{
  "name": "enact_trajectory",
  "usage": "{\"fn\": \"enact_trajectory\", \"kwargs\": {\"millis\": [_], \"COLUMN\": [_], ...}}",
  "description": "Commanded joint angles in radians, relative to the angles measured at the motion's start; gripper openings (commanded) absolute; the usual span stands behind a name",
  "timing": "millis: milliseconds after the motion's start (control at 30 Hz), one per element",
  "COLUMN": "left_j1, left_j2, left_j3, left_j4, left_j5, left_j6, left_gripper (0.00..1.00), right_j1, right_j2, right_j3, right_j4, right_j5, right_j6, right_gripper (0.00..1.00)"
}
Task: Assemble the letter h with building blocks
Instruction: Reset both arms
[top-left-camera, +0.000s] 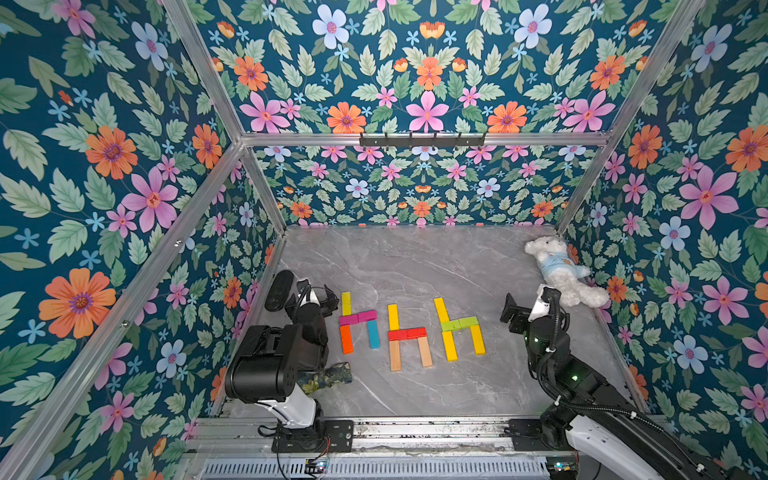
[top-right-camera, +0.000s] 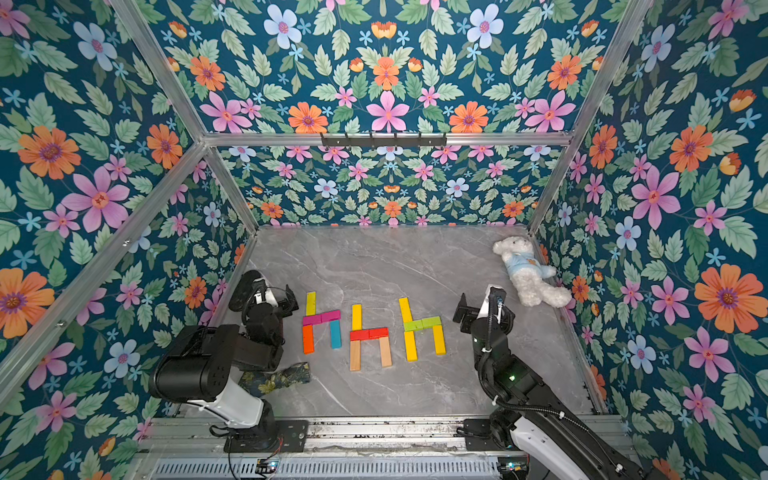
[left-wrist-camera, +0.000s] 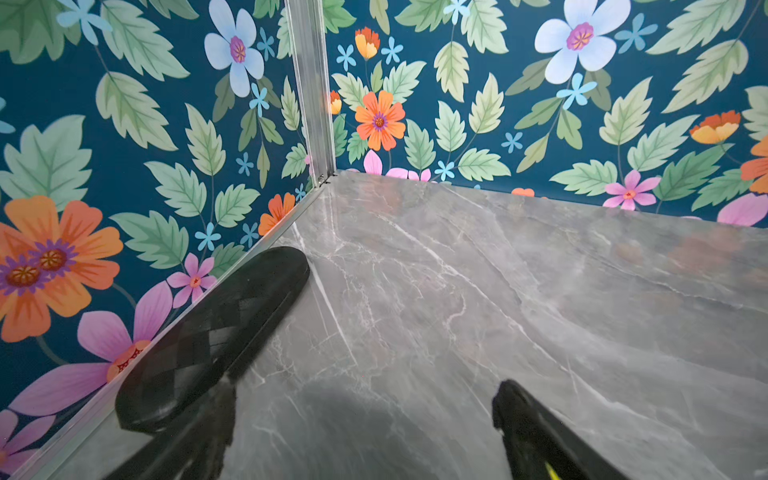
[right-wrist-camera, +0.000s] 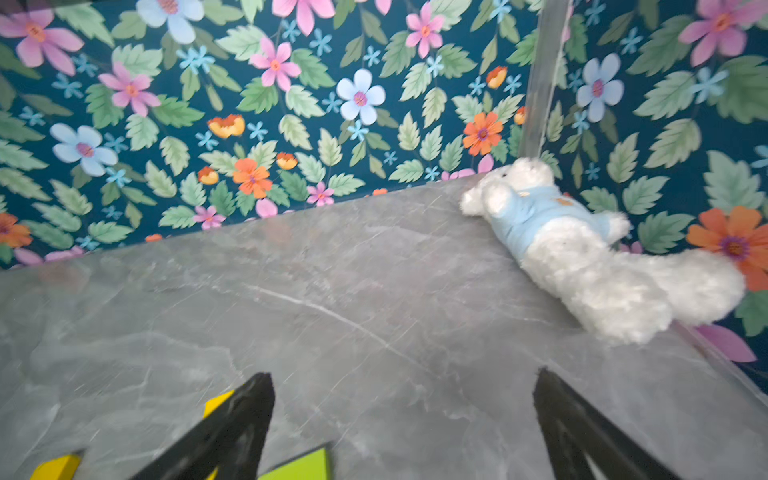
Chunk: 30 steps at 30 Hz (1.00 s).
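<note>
Three h shapes of building blocks (top-left-camera: 407, 333), left gripper (left-wrist-camera: 401, 322) and right gripper (right-wrist-camera: 403, 374) wide apart, empty.

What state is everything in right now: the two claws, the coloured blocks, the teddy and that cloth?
Left claw: open, empty.
Right claw: open, empty.
Magenta-bar h: finished, lying flat, untouched.
Red-bar h: finished, lying flat, untouched.
Lime-bar h: finished, lying flat, untouched.
Plush bear: lying down by the wall.
Cloth: crumpled.
</note>
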Motion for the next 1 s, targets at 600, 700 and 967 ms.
{"fn": "enact_trajectory", "kwargs": {"millis": [600, 700, 967], "left_j1": [0.001, 0.001, 0.001], "left_j2": [-0.004, -0.004, -0.004], "left_j3": [0.0, -0.001, -0.003], "left_j4": [0.002, 0.005, 0.008], "left_j5": [0.008, 0.009, 0.009], "left_j6": [-0.003, -0.003, -0.002], "left_gripper": [1.0, 1.0, 1.0], "right_j1": [-0.42, -0.46, -0.554], "right_j2": [0.752, 0.747, 0.829], "right_j3": [-0.108, -0.057, -0.092], "right_j4": [0.853, 0.725, 0.891], "right_j5": [-0.377, -0.475, -0.644], "right_j6": [-0.267, -0.249, -0.209], "right_gripper": [0.99, 0.99, 0.99]}}
